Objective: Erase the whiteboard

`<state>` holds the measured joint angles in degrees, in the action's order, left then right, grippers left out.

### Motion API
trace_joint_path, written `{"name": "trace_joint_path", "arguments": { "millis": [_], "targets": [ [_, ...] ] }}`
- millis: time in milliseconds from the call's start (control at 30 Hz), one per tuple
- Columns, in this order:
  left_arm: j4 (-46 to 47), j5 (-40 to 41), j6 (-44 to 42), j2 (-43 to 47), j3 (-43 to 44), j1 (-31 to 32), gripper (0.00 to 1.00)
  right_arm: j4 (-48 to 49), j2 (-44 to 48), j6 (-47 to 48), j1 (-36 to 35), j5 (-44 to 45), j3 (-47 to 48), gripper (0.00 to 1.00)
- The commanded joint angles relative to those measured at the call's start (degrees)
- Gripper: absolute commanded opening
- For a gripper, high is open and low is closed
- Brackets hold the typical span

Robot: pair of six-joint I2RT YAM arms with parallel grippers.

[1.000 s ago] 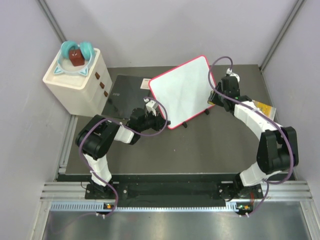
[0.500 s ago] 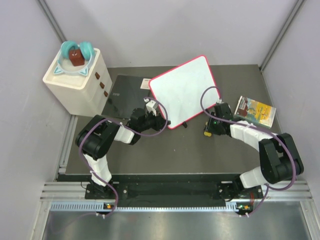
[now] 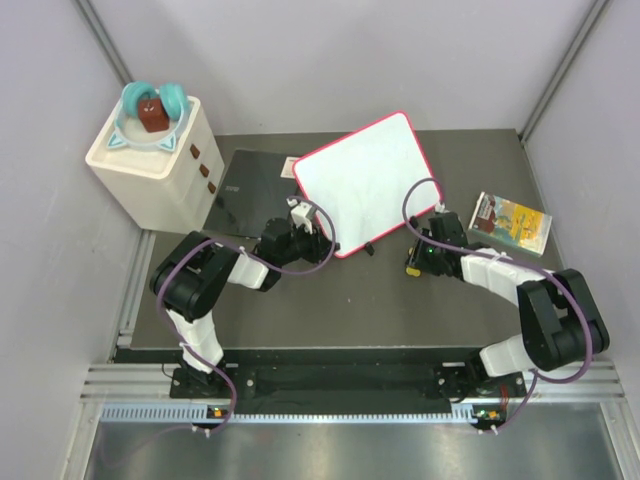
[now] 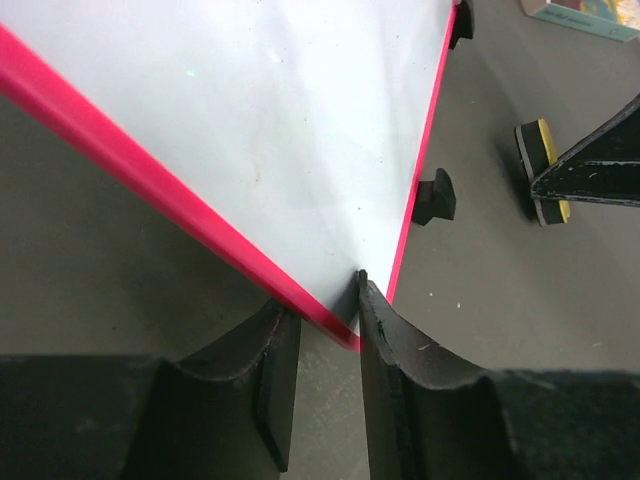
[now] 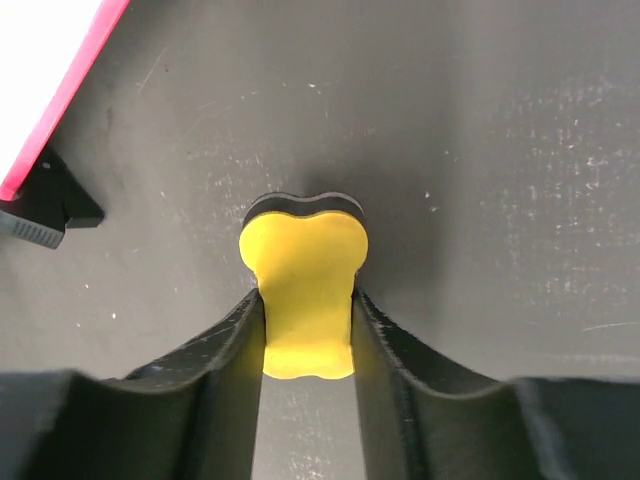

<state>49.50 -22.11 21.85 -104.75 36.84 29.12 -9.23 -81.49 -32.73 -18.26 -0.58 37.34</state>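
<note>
Well, from the overhead camera, the rectangular whiteboard (image 3: 365,180) with its thin red frame sits on the dark grey table (image 3: 300,310), toward the far side and about midway across. It is turned so that one corner points at the arms, and its face reads plain white. The left gripper (image 3: 312,228) is at the board's near-left edge, close to that corner. The right gripper (image 3: 416,260) is low over the table just beside the board's right corner, with a small yellow-and-black eraser (image 3: 412,267) at its tip. A dark grey flat slab (image 3: 245,190) lies to the left, overlapped in this view by the board's far-left corner. A white drawer box (image 3: 160,175) topped by teal headphones (image 3: 152,105) stands at the far left, and a colourful booklet (image 3: 510,222) lies at the right.

From the left wrist, the black fingers (image 4: 400,370) are opening around the red frame right by the corner, one on each side of the rim. A small black foot (image 4: 435,195) juts from the board's edge. The eraser is in the right gripper's fingers beyond, apart from the board.

From the right wrist, the fingers squeeze the eraser's narrow waist from both sides. Its dark layer faces away from the camera. The board's red edge and another foot show at the upper left, apart from the eraser.
</note>
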Motion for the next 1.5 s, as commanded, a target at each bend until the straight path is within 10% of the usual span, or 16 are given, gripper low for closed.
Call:
{"name": "trace_joint_path", "arguments": {
  "millis": [0,267,900,1033,1167,1467],
  "targets": [
    [-5.02,4.36,-4.09,0.07,-1.51,-0.38,0.36,2.11,-0.16,-1.46,-0.37,-0.74,-1.57,0.4],
    [-4.5,4.27,-4.27,0.42,-2.03,-0.38,0.45,2.03,0.37,-1.63,-0.37,-0.48,-2.1,0.62],
    [7.38,2.68,-6.29,8.5,-11.97,-0.3,0.87,4.67,-0.07,-2.34,-0.37,0.4,-5.0,0.64],
    [1.94,5.58,-3.49,13.95,-13.02,-0.3,0.96,3.78,1.68,-0.33,-0.37,0.4,-4.47,0.68],
    [-6.67,5.85,0.56,22.54,-13.2,-0.38,0.99,4.22,6.51,1.35,-0.37,0.14,-5.0,0.97],
    [-36.88,19.19,3.29,41.53,-12.06,-0.3,0.99,-2.19,23.82,5.57,-0.37,9.17,-4.21,0.99]
  ]
}}
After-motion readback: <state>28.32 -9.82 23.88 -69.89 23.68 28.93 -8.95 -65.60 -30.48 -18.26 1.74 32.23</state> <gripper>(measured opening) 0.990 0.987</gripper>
